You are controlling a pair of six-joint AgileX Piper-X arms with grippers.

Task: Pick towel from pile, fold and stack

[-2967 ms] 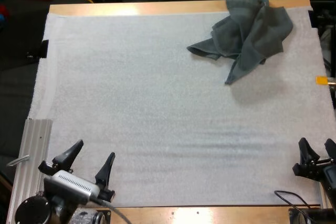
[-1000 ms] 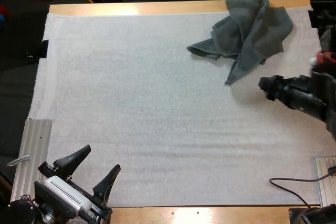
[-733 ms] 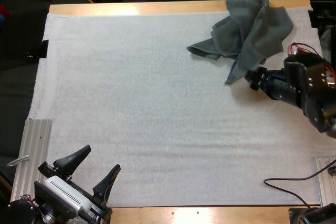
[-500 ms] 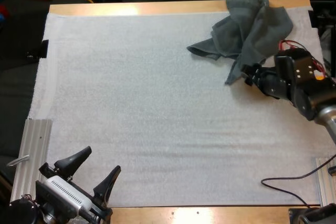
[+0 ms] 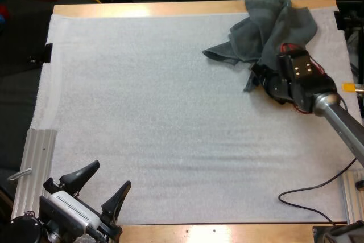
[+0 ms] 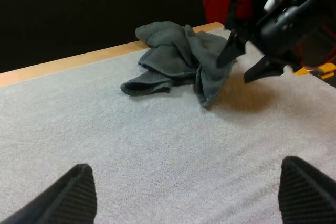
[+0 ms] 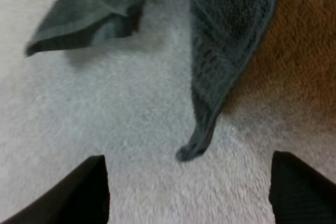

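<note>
A crumpled dark grey-green towel lies at the mat's far right corner, with a pointed corner hanging toward the near side. My right gripper sits at that corner, open. In the right wrist view the towel ends in a narrow tip just ahead of my right gripper, whose fingers stand wide apart and clear of it. My left gripper rests open at the mat's near left edge. From the left wrist view, the towel lies far off with the other arm's gripper beside it.
The white mat covers most of the wooden table. An aluminium rail lies along the near left edge and another at the near right. A black cable loops over the mat's near right part.
My right arm has swung from the near right edge across to the towel's hanging corner. My left gripper has barely shifted and stays open.
</note>
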